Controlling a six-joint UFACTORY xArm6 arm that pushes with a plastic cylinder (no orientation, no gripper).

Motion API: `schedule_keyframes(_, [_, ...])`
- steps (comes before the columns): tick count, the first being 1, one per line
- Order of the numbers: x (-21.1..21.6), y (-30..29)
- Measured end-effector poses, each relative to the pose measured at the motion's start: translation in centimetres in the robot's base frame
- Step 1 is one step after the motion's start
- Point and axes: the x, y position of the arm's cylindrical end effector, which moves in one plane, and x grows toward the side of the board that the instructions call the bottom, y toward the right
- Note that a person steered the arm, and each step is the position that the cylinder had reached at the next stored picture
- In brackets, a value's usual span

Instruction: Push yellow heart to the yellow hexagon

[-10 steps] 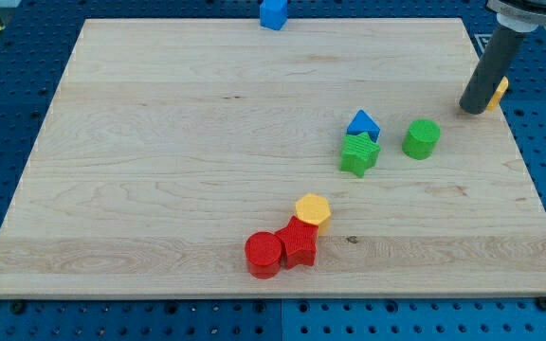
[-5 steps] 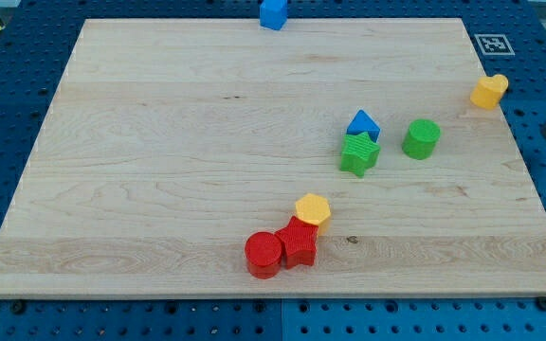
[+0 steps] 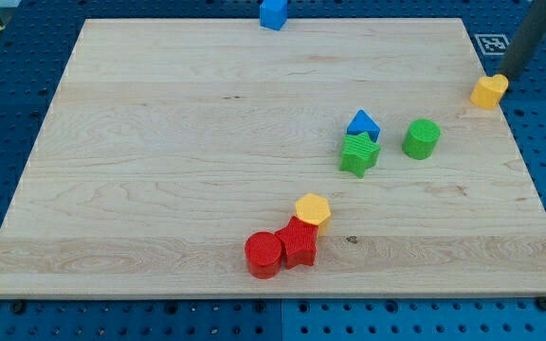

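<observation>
The yellow heart (image 3: 488,91) lies at the board's right edge, near the view's upper right. The yellow hexagon (image 3: 313,209) lies in the lower middle, touching the red star (image 3: 300,242). My tip (image 3: 509,73) stands just above and to the right of the yellow heart, close to it or touching it; the rod leans up to the view's top right corner.
A red cylinder (image 3: 263,254) sits left of the red star. A green star (image 3: 359,154) and a blue block (image 3: 363,124) sit together right of centre, with a green cylinder (image 3: 422,138) to their right. A blue cube (image 3: 273,13) sits at the top edge. The wooden board (image 3: 159,170) rests on a blue pegboard.
The rod left the heart's left side, swung out past the board's right edge, and now stands above and right of the heart. No block has moved.
</observation>
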Motion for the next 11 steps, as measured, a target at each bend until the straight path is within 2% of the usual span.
schedule_keyframes(2, [3.0,-1.7])
schedule_keyframes(7, [3.9,-9.9])
schedule_keyframes(11, [9.3,-15.3])
